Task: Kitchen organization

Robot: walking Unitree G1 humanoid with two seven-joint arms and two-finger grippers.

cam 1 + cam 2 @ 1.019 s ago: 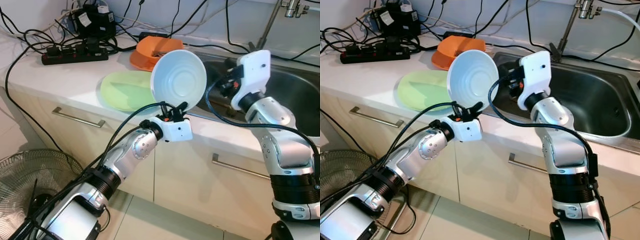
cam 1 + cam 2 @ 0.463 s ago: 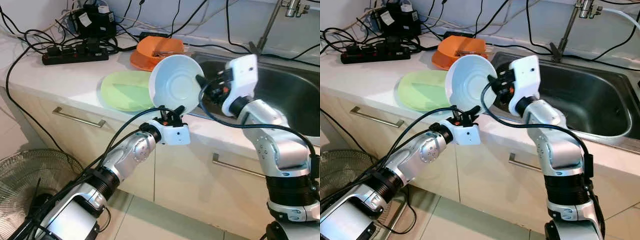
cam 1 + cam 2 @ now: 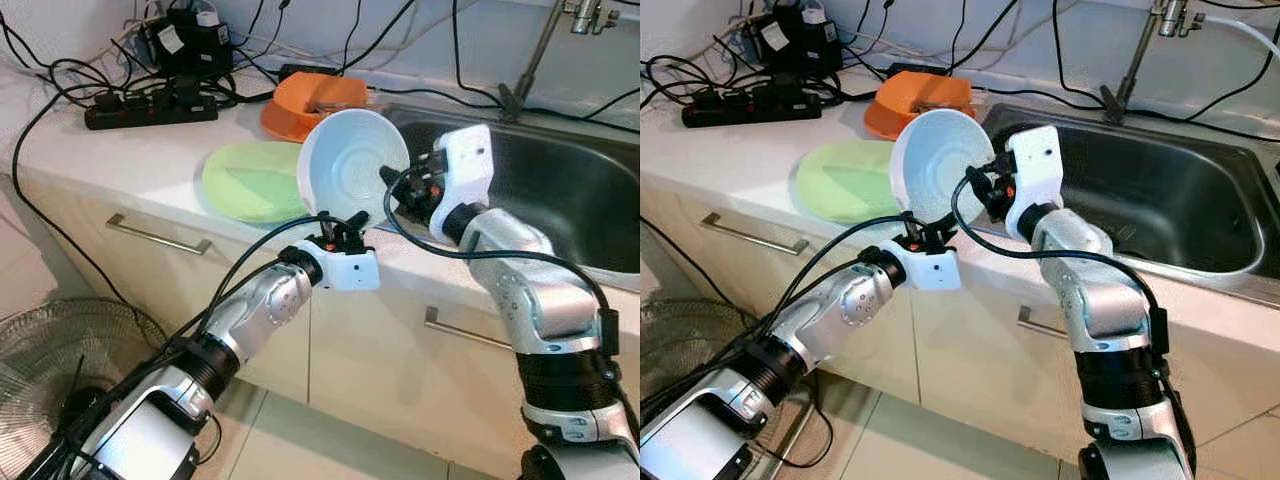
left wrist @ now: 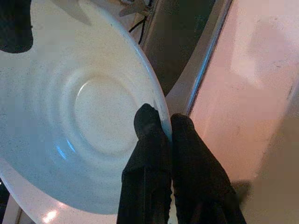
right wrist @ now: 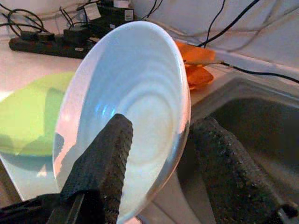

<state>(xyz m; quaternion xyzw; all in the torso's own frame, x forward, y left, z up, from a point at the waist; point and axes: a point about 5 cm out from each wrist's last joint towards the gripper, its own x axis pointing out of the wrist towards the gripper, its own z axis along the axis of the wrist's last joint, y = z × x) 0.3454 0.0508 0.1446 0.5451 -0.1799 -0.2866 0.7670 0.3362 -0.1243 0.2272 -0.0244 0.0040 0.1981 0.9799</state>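
A white bowl [image 3: 350, 165] is held tilted on edge above the counter's front, its hollow facing me. My left gripper [image 3: 345, 222] is shut on its lower rim; the left wrist view shows both black fingers [image 4: 152, 135] pinching that rim. My right gripper [image 3: 396, 186] has come in from the sink side and stands open across the bowl's right rim. In the right wrist view one finger [image 5: 100, 168] lies inside the bowl [image 5: 126, 112] and the other outside, with a gap to the rim.
A light green plate [image 3: 250, 180] lies on the counter to the left of the bowl, with an orange dish [image 3: 310, 100] beyond it. The steel sink [image 3: 570, 185] is to the right. A power strip [image 3: 150, 105] and cables crowd the back left. A fan [image 3: 60, 350] stands on the floor.
My right gripper has moved left from over the sink to the bowl, and its fingers now straddle the rim. The bowl sits slightly lower in my left gripper.
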